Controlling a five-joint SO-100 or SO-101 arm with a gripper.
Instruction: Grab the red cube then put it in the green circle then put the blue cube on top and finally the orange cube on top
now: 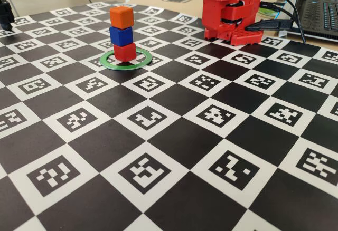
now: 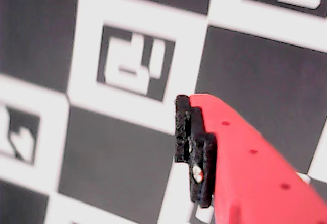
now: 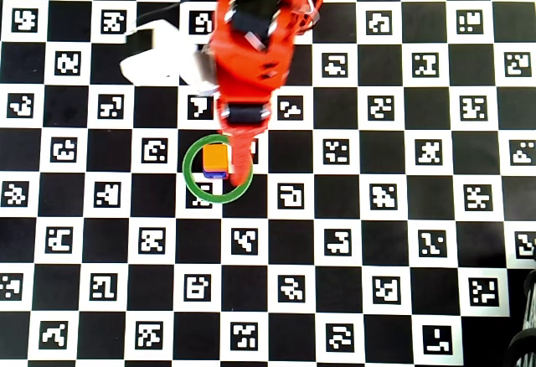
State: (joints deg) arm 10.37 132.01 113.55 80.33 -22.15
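In the fixed view, 3 cubes stand stacked inside the green circle (image 1: 126,60) on the checkered counter (image 1: 174,152): the red cube (image 1: 125,52) at the bottom, the blue cube (image 1: 121,36) on it, the orange cube (image 1: 121,17) on top, each slightly turned against the one below. The red arm's base sits well apart from the stack, at the counter's far edge. In the overhead view the arm overlaps the ring's right side and only the orange cube's top shows clearly. In the wrist view the tool (image 2: 196,152) shows 1 red finger with a black pad above the markers, holding nothing; whether it is released or clenched, I cannot tell.
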